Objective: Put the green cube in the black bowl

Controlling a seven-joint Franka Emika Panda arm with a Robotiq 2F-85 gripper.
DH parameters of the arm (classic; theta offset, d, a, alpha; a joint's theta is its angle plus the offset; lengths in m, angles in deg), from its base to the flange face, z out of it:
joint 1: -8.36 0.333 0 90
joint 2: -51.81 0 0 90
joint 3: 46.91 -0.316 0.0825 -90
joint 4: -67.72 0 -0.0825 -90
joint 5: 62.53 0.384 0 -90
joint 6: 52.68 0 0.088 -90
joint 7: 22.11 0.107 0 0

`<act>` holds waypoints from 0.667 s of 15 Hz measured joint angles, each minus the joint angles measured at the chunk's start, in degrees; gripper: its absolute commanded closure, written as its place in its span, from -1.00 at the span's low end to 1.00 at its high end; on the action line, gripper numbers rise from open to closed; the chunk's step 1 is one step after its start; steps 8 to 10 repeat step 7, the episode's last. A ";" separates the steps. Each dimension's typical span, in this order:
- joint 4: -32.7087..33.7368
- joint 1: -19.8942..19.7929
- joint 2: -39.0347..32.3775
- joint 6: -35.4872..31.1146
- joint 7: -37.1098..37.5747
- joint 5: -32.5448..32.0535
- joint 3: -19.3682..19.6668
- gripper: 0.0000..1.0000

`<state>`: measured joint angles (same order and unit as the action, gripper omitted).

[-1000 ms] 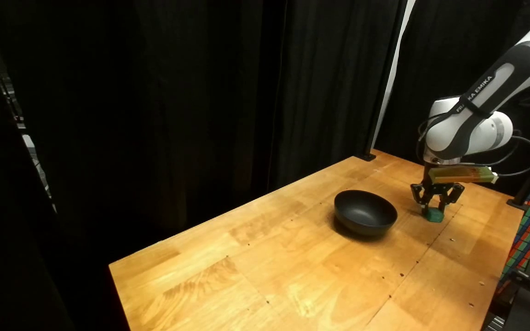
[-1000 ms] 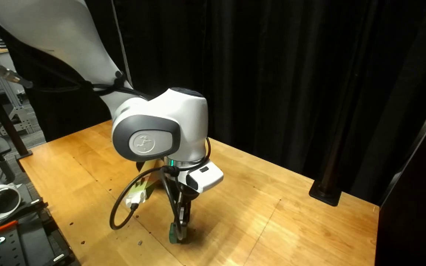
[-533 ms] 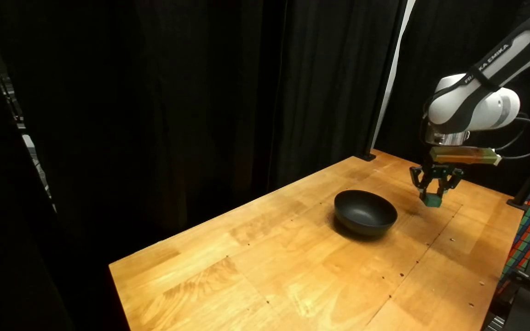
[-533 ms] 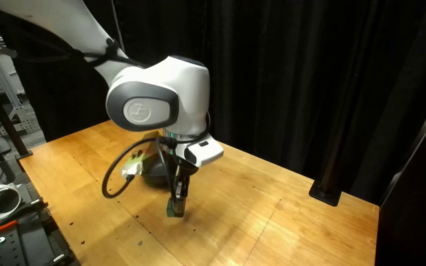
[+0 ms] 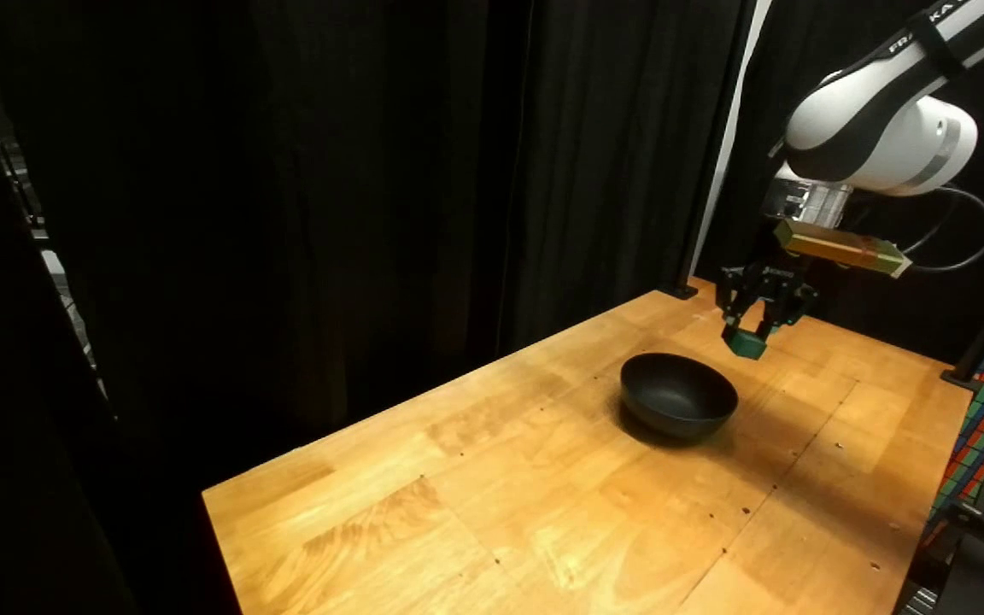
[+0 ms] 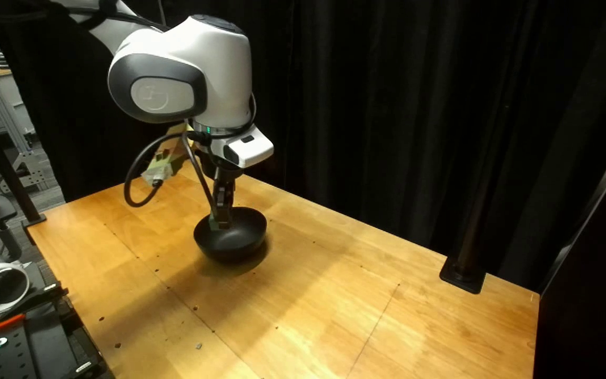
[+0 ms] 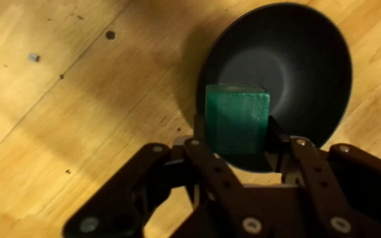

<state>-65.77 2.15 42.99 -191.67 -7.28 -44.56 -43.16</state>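
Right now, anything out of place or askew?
One stray: a small grey fragment lying on the wooden tabletop, apart from the black bowl; it looks like debris. The bowl sits upright and the hand grips the green cube; nothing odd there.

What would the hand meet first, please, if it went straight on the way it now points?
Probably the bowl, touched first by the gripped green cube; depth is unclear, so I can't say whether inside or on the rim.

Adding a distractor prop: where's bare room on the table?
Free, in an exterior view: the table between its picture-left corner and the black bowl, bare but for small holes. Likewise, in an exterior view, the patch between bowl and black post foot. Crowded: around the bowl, where the gripper hangs close, holding the green cube.
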 measured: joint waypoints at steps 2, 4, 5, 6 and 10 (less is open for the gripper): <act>-0.64 1.53 -0.06 -0.90 -1.19 2.79 -2.00 -0.53; -0.85 2.69 -0.29 -0.94 -1.59 4.25 -3.30 -0.80; -0.66 2.94 -0.39 0.77 -1.59 4.36 -3.50 -0.98; -0.15 2.92 -0.39 4.16 -1.59 4.36 -3.37 -1.00; 0.75 2.64 -0.33 8.46 -1.59 4.31 -2.97 -1.00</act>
